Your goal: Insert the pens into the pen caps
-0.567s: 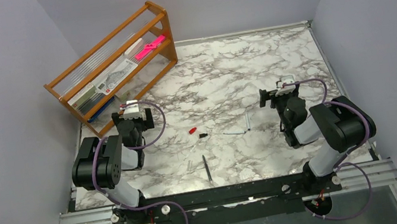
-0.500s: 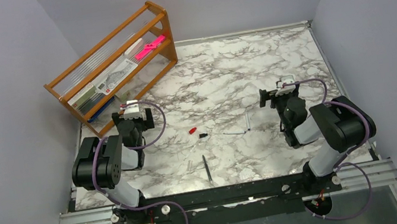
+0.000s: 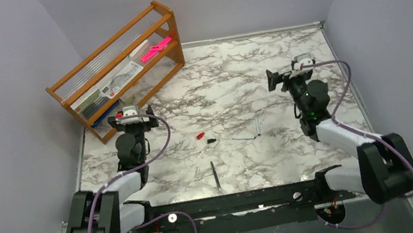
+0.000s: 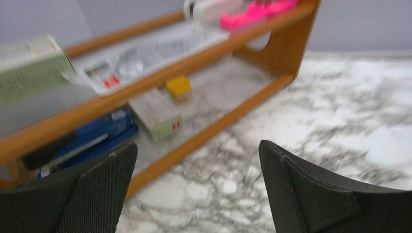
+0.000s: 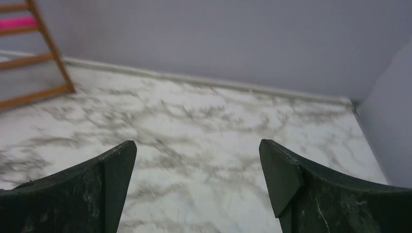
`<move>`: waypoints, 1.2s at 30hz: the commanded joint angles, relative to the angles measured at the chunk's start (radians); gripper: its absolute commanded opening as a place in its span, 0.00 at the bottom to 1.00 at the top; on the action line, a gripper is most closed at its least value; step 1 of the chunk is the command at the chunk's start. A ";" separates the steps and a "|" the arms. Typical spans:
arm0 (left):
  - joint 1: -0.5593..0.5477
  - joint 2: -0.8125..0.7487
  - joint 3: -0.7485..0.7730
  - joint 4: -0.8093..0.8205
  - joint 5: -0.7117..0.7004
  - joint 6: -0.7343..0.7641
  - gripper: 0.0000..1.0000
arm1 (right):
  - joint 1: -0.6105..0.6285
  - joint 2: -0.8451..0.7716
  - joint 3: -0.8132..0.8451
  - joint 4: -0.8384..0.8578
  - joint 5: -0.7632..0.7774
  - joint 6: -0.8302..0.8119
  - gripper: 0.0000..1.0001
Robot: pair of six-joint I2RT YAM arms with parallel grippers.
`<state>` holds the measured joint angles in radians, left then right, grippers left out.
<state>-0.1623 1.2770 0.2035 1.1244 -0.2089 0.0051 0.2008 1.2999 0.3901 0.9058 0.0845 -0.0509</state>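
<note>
On the marble table (image 3: 230, 81), with a wooden rack (image 3: 173, 31) at its far left, nothing is taken up yet, so this reads as the opening step. The left gripper (image 4: 197, 150) faces the rack and the right gripper (image 5: 197, 145) faces the far wall, both with jaws spread wide and empty. The pens (image 3: 215, 174) lie scattered in the near middle between the arms, with the pen caps (image 3: 200, 135), red, black and clear, close among them towards the left; next, each gripper must tip down and inward, one to a pen, one to a cap.

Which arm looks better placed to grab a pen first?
Probably the right: the right gripper, open, hangs nearest a white pen; the left gripper, also open, faces the wooden shelf.
</note>
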 commanded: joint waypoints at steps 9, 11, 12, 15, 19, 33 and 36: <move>-0.120 -0.220 0.249 -0.468 0.346 -0.425 0.99 | -0.005 -0.193 0.357 -0.750 -0.261 0.548 0.74; -0.170 -0.189 0.259 -0.475 0.363 -0.395 0.99 | -0.005 -0.170 0.378 -0.807 -0.293 0.541 0.48; -0.190 -0.182 0.257 -0.476 0.371 -0.393 0.99 | -0.004 -0.157 0.387 -0.838 -0.312 0.543 0.42; -0.235 -0.187 0.237 -0.482 0.377 -0.385 0.99 | -0.003 -0.134 0.380 -0.908 -0.407 0.511 0.32; -0.284 -0.226 0.210 -0.529 0.310 -0.353 0.99 | 0.033 -0.143 0.328 -0.991 -0.399 0.464 0.47; -0.468 -0.374 0.280 -1.105 -0.331 -0.607 0.92 | 0.828 -0.085 0.354 -1.331 0.122 0.717 0.68; -0.467 -0.352 0.331 -1.157 -0.332 -0.582 0.93 | 0.944 0.048 0.415 -1.345 0.188 0.774 0.65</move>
<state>-0.6289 0.9237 0.4767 0.0990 -0.4294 -0.5220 1.0355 1.2232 0.7349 -0.3683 0.0998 0.5968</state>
